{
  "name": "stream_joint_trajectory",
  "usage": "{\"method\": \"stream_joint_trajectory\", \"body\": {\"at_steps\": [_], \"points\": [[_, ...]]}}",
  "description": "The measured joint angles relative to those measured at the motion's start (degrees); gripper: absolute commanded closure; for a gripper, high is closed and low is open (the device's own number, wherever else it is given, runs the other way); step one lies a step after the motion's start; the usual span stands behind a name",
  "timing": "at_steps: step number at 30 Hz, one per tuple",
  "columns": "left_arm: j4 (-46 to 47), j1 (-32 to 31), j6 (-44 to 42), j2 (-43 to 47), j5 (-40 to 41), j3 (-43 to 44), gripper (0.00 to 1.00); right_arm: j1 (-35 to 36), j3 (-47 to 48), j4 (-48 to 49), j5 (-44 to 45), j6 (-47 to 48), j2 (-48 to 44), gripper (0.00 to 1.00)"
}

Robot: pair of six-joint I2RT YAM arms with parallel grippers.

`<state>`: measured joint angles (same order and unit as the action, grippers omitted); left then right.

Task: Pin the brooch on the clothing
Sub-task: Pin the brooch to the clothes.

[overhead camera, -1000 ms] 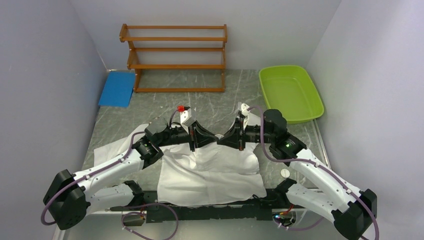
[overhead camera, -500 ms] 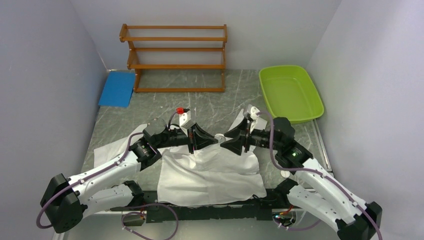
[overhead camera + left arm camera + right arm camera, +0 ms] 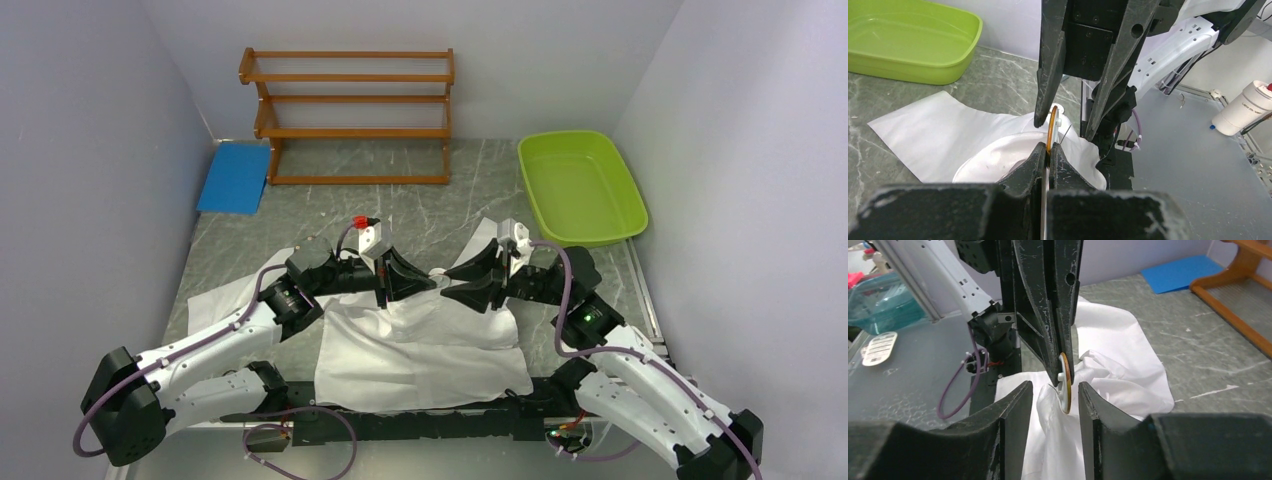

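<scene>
Brooch (image 3: 1051,125), a round disc at frame centre, is clamped in the left gripper (image 3: 1048,150). Right gripper (image 3: 1054,390) jaws stand apart around it, over the white shirt (image 3: 420,350) at lower centre.

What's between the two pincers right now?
The brooch, edge-on, clamped in the left pincer and standing inside the right pincer's open gap above the shirt; right wrist view.

The grey marbled tabletop (image 3: 420,205) carries a white shirt (image 3: 420,365) at lower centre, a wooden rack (image 3: 350,100) at top centre, a blue mat (image 3: 235,177) upper left and a green tray (image 3: 580,185) upper right.
</scene>
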<state>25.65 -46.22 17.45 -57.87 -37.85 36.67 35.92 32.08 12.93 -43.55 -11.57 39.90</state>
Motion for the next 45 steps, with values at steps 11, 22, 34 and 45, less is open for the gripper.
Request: {"method": "stream_joint_trajectory", "body": {"at_steps": [11, 22, 34, 45], "points": [[0.2, 0.0, 0.0, 0.2, -0.5, 0.0, 0.97, 0.0, 0.0, 2.6, -4.8, 0.0, 2.1, 0.57], [0.9, -0.2, 0.2, 0.3, -1.4, 0.0, 0.97, 0.0, 0.0, 1.7, -5.2, 2.0, 0.6, 0.79], [0.1, -0.2, 0.2, 0.3, -1.8, 0.0, 0.97, -0.2, 0.0, 1.6, -4.9, 2.2, 2.9, 0.87], [-1.1, -0.1, 0.2, 0.3, -1.7, 0.0, 0.97, -0.2, 0.8, -2.1, -3.2, 4.4, 3.3, 0.7]]}}
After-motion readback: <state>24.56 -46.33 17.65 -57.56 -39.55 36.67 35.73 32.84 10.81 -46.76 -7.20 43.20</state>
